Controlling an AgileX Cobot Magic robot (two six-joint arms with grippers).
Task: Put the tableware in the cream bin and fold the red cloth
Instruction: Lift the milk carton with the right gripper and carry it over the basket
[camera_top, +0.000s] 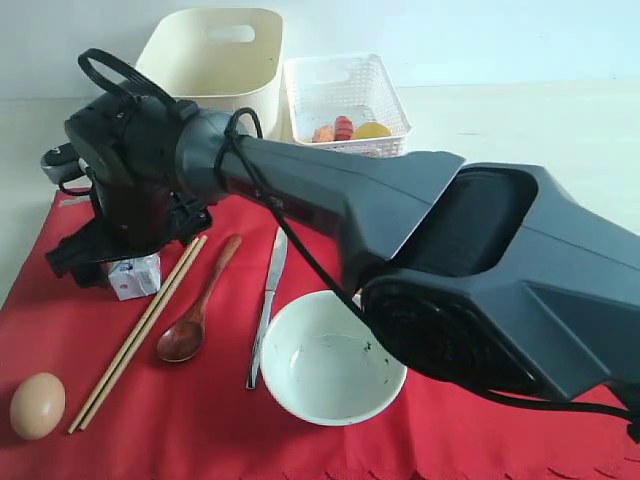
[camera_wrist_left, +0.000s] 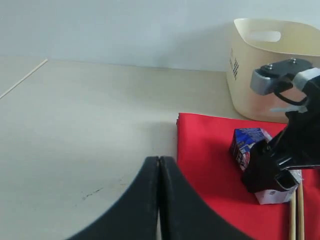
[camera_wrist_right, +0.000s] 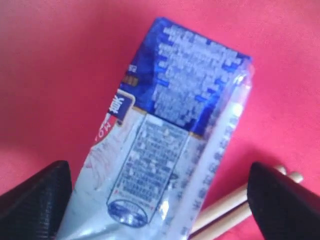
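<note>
My right gripper (camera_top: 108, 258) reaches across to the left side of the red cloth (camera_top: 200, 420). It stands open over a blue-and-white milk carton (camera_wrist_right: 170, 125), one finger (camera_wrist_right: 35, 200) on each side of it. Light wooden chopsticks (camera_top: 140, 330) lie right beside the carton. To their right are a dark wooden spoon (camera_top: 195, 320), a metal knife (camera_top: 268, 300) and a pale bowl (camera_top: 330, 360). The cream bin (camera_top: 215, 60) stands behind the cloth. My left gripper (camera_wrist_left: 159, 165) is shut and empty over bare table, just off the cloth's edge (camera_wrist_left: 210, 165).
A white lattice basket (camera_top: 345, 95) with food items stands to the right of the cream bin. An egg (camera_top: 38, 405) lies on the cloth at the front left. The right arm's thick dark body (camera_top: 480, 260) covers much of the cloth's right side.
</note>
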